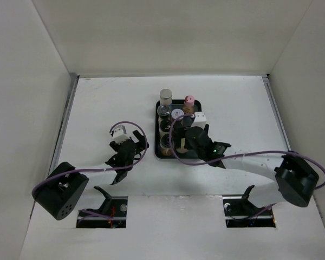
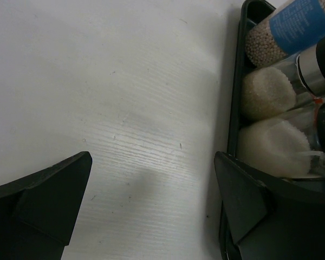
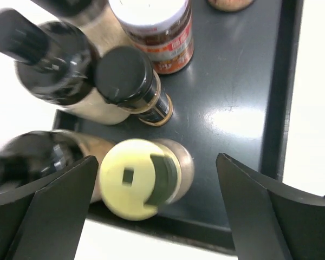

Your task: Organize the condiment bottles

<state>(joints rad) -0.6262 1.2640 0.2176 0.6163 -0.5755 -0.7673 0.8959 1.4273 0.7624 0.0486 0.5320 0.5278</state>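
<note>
Right wrist view: the pale-yellow-capped bottle [image 3: 138, 179] is seen unclamped between the spread right fingers [image 3: 54, 211], best lifted straight, sparing neighbouring bottles [image 3: 124, 76].

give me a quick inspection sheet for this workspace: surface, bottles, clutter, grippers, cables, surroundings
surface: white table, bare apart from a black tray
job's things: condiment bottles stand upright, packed in the tray; grey-capped jar at its far left corner, pink-capped bottle at the far edge, pale yellow-capped bottle near the front rim
clutter: nothing seen
grippers: left gripper open over bare table beside the tray; right gripper open, astride the pale yellow-capped bottle, not gripping it
cables: purple cables loop along both arms
surroundings: white walls on three sides
</note>
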